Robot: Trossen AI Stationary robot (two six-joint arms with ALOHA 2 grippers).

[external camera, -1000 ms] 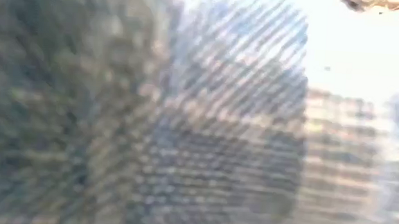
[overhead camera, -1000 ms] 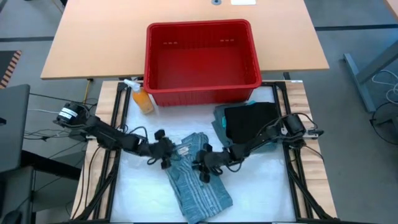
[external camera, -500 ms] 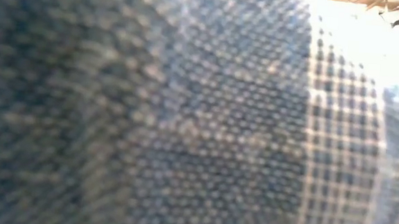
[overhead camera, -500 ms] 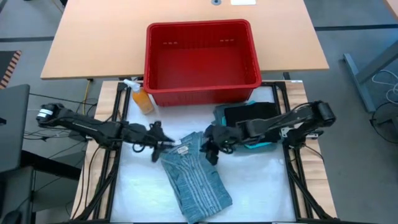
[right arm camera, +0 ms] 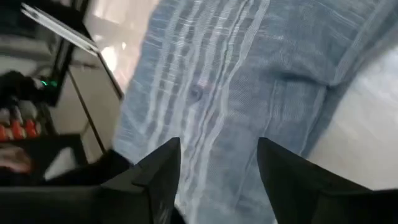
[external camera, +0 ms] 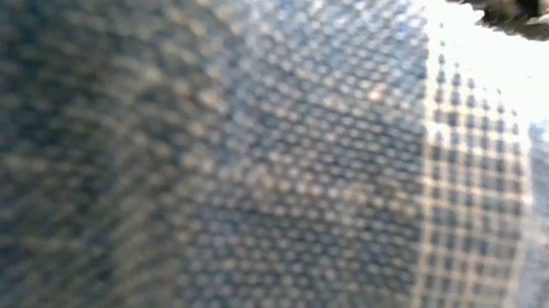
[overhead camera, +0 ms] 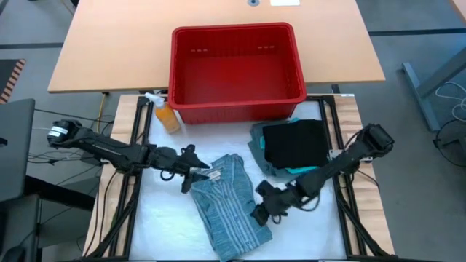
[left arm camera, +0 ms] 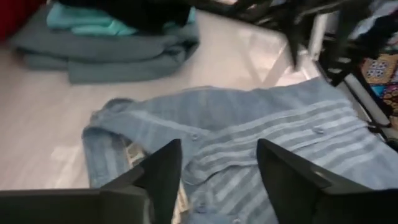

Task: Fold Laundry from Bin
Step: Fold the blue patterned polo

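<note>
A mottled blue-grey striped button shirt (overhead camera: 230, 205) lies partly folded on the white table cover (overhead camera: 164, 225), near the middle of the work area, its collar end towards the red rectangular plastic bin with slotted walls (overhead camera: 237, 69). The bin stands at the far edge of the cover and looks empty from above.

The left gripper (overhead camera: 195, 172) sits at the shirt's collar corner on the left side, its two dark fingers (left arm camera: 163, 173) spread apart with the cloth lying between and beneath them, nothing pinched. The right gripper (overhead camera: 263, 209) is at the shirt's right edge, lower down; its fingers (right arm camera: 160, 171) also stand apart over the striped fabric without gripping it.

To the right of the shirt, just beside the bin's near right corner, a stack of folded garments rests: a muted grey-green one (overhead camera: 263, 158) at the bottom, a bright turquoise one (overhead camera: 306, 171) showing at the edge, and a black one (overhead camera: 295, 143) on top. An orange spray bottle with a white trigger head (overhead camera: 164, 113) stands by the bin's near left corner.

The low view is filled by blurred woven cloth, probably the shirt close against the lens.
</note>
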